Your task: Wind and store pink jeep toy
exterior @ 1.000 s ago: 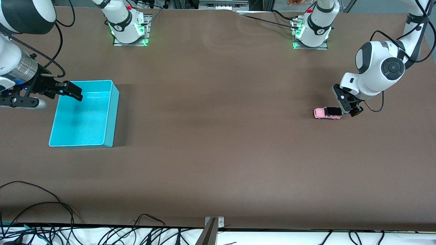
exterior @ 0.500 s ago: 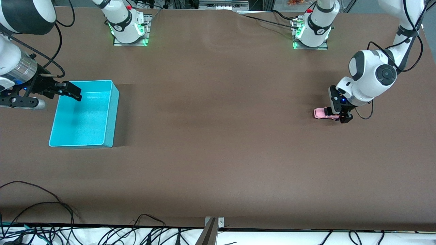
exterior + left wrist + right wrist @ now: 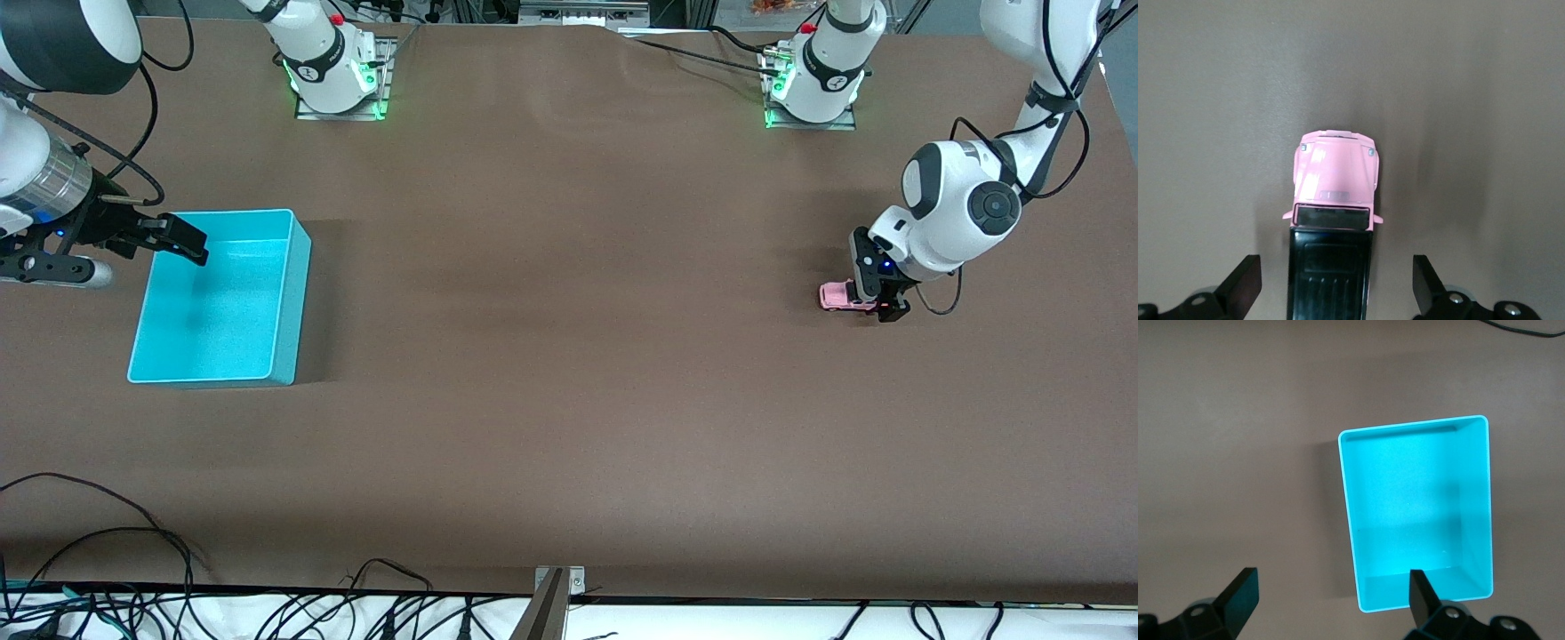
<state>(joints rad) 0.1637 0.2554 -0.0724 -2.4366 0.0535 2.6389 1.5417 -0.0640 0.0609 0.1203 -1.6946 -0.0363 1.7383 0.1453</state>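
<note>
The brown worktop (image 3: 569,356) carries only two things, set well apart at its two ends, and that spacing looks deliberate: a stretch of bare surface lies between them, room for a wound toy to be dragged back or let run before it is stored. The cyan bin (image 3: 218,298) sits toward the right arm's end, open side up and with nothing in it, under the right pincer (image 3: 182,240), whose wrist view looks straight down into it with both black fingers wide apart and nothing between them; this arm waits, probably as the receiver. The left arm reaches out from its base and folds steeply down at the wrist, so the left pincer (image 3: 876,289) points at the worktop directly over the rear of the pink jeep toy (image 3: 840,296). The jeep stands on its wheels toward the left arm's end, its pink hood pointing away from the pincer and toward the bin's end of the worktop. In the left wrist view the fingers are spread wide, one on each side of the black roof (image 3: 1330,273), flanking it with clear gaps and not yet touching. My judgement is that closing on the cab comes next, so little of the task is done.
</note>
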